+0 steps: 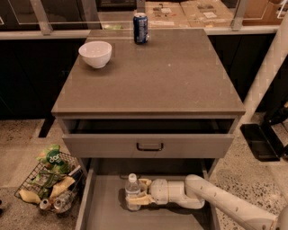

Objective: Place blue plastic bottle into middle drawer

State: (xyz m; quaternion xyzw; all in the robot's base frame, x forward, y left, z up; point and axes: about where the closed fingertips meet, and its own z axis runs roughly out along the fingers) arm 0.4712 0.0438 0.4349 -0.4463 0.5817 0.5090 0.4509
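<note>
Bottle (131, 186) is upright on drawer (103, 213) floor, gripper (138, 192) jaws opening around it, so it's stood, not dropped.

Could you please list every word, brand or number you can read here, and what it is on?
Nothing here can be read.
dark blue can: print too blurred.
blue plastic bottle, by the gripper in the middle drawer: label too blurred.
cardboard boxes: labels too small.
green packet in the wire basket: print too blurred.
</note>
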